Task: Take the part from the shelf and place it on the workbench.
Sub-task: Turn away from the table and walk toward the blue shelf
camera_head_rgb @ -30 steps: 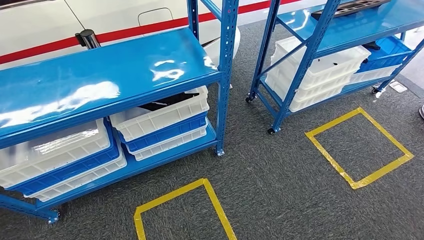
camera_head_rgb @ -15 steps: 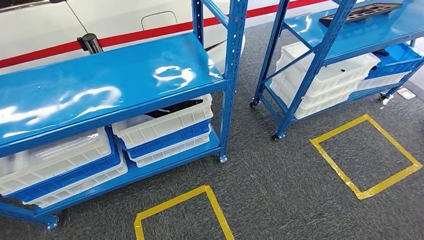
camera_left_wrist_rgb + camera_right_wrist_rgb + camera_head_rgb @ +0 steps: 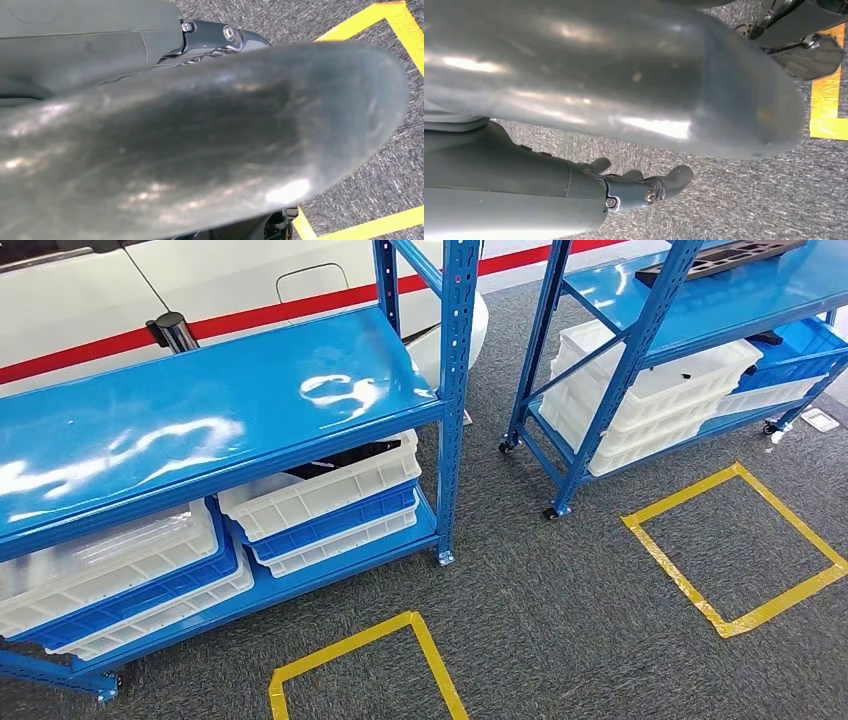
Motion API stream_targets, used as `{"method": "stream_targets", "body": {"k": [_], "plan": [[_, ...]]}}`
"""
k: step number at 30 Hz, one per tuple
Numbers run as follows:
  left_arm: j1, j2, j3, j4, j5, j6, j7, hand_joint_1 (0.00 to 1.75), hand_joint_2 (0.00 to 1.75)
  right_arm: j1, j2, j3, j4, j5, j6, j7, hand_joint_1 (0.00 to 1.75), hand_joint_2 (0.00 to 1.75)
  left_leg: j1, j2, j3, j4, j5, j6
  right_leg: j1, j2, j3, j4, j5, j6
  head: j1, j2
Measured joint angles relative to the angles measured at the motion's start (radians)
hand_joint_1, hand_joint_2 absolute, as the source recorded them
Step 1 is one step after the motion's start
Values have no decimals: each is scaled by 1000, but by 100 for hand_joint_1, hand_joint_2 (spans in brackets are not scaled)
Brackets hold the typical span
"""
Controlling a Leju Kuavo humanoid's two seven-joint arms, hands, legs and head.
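The head view has shifted slightly and unevenly since half a second ago, so the camera has moved, not the racks. The near blue shelf (image 3: pixel 200 420) has a bare glossy top; white and blue bins (image 3: pixel 320 495) are stacked on its lower level. On the far shelf (image 3: pixel 720 295), at its back edge, lies the dark part (image 3: pixel 720 258). Yellow tape squares (image 3: pixel 735 550) mark the grey carpet. The left hand (image 3: pixel 215 37) hangs over the carpet, mostly hidden behind its thumb; I cannot tell how its fingers lie. The right hand (image 3: pixel 639 187) hangs with fingers loosely apart, holding nothing.
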Motion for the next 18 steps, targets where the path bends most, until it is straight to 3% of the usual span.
{"method": "stream_targets", "body": {"k": [4,5,7,9,10,12,13,14,15,17,18], "plan": [[-1,-2,0,0,0,6,0,0,0,-2,2,0,0,5,-5,-3,0,0,6,1,25,-42,26,21,3,1,-2,5,-2,12,0,0],[-2,-3,0,0,0,7,0,0,0,-3,1,0,0,6,-7,-3,0,0,12,2,36,-58,35,24,5,1,-18,37,-17,12,1,0],[-2,-4,0,0,0,10,1,0,0,-4,0,0,0,7,-8,-4,0,0,18,2,43,-69,43,26,-1,2,-79,156,-62,13,1,0],[-2,-5,0,0,0,11,2,0,0,-2,-2,0,0,7,-8,-4,0,0,21,0,44,-69,39,21,-13,2,-130,244,-82,27,1,0],[-2,-6,0,0,0,12,2,0,0,-2,-3,0,0,8,-8,-4,0,0,24,-3,47,-68,36,16,-19,2,-130,238,-70,40,1,0],[-2,-7,0,0,-1,12,2,0,0,-2,-5,0,0,9,-8,-4,0,0,35,-9,56,-63,25,-1,-31,2,-71,112,-11,73,1,0],[-2,-6,0,0,-1,12,2,0,0,-2,-4,0,1,9,-8,-4,0,0,36,-11,57,-58,16,-13,-34,4,-36,47,10,83,3,0],[-2,-5,0,-1,-1,12,2,0,0,-3,-4,0,1,9,-8,-4,0,0,36,-13,57,-53,7,-24,-36,8,-9,1,22,82,5,0],[-3,-4,0,-1,-1,12,2,0,0,-4,-2,0,2,9,-7,-4,0,0,34,-15,55,-49,0,-32,-36,12,2,-18,20,71,6,0],[-4,-3,0,-1,-2,12,1,0,0,-5,-3,0,3,9,-7,-3,0,0,34,-17,54,-50,-6,-41,-32,16,4,-14,10,40,6,0],[-4,-3,0,-1,-2,12,1,0,0,-5,-3,0,3,9,-7,-3,0,0,37,-18,56,-51,-7,-44,-31,16,3,-12,7,30,5,0]]}}
